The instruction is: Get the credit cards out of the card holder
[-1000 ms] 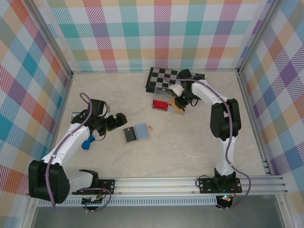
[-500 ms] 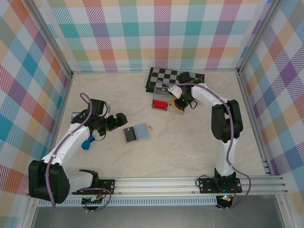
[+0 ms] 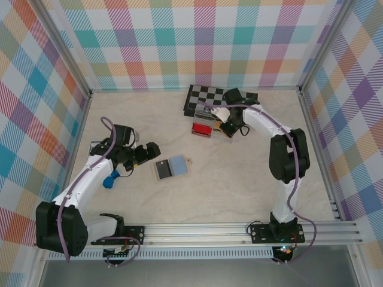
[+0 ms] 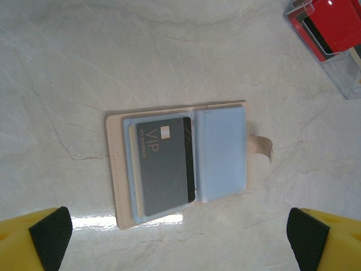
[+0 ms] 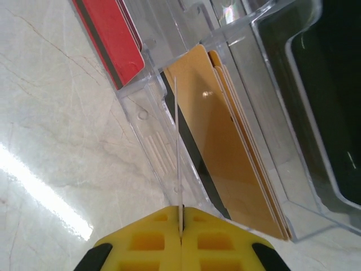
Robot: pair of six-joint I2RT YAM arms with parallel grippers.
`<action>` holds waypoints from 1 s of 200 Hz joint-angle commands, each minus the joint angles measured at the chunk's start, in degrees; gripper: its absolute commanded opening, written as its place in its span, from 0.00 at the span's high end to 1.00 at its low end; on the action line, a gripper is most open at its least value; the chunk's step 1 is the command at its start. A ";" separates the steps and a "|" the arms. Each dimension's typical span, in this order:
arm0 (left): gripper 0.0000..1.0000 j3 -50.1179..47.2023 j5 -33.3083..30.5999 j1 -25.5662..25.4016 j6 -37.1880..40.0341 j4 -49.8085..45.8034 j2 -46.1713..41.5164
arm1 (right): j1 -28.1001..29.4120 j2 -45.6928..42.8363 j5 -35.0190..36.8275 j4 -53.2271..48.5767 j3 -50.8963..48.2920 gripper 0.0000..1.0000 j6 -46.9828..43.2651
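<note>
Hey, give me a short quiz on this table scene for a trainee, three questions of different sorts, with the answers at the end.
1. True or false: the dark grey card lies in the open card holder.
2. The left claw is: A open, B shut, C gripping a card.
3. Fill in: the clear tray holds tan cards and ____ cards.
Key: 1 true; 2 A; 3 red cards.

The table [image 3: 239, 179] is seen whole from above, its near edge at 6 o'clock. The holder [image 4: 223, 152] is viewed straight down from the left wrist, fairly near. The tray [image 5: 158, 141] is viewed very near from the right wrist; its corner is also caught at 1 o'clock of the left wrist view.
</note>
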 commanded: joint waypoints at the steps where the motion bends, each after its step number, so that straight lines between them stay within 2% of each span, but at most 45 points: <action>1: 0.00 0.48 0.80 0.52 0.35 0.85 0.28 | 0.48 -5.45 -1.97 -2.98 0.17 1.00 -2.90; 28: 0.00 0.34 0.91 0.52 0.03 1.04 0.46 | 0.49 -7.73 -3.77 -4.70 1.14 1.00 -6.29; 81: 0.00 -1.12 0.93 0.52 -3.61 3.15 0.91 | 0.31 -1.33 -1.12 -11.94 8.18 1.00 -14.95; 134: 0.00 -1.30 1.61 0.52 -4.94 3.39 1.59 | 0.08 4.98 3.55 -12.84 14.43 1.00 -17.97; 200: 0.00 -1.39 2.95 0.52 -4.99 3.94 2.78 | -0.23 6.34 3.96 -12.77 15.89 1.00 -18.59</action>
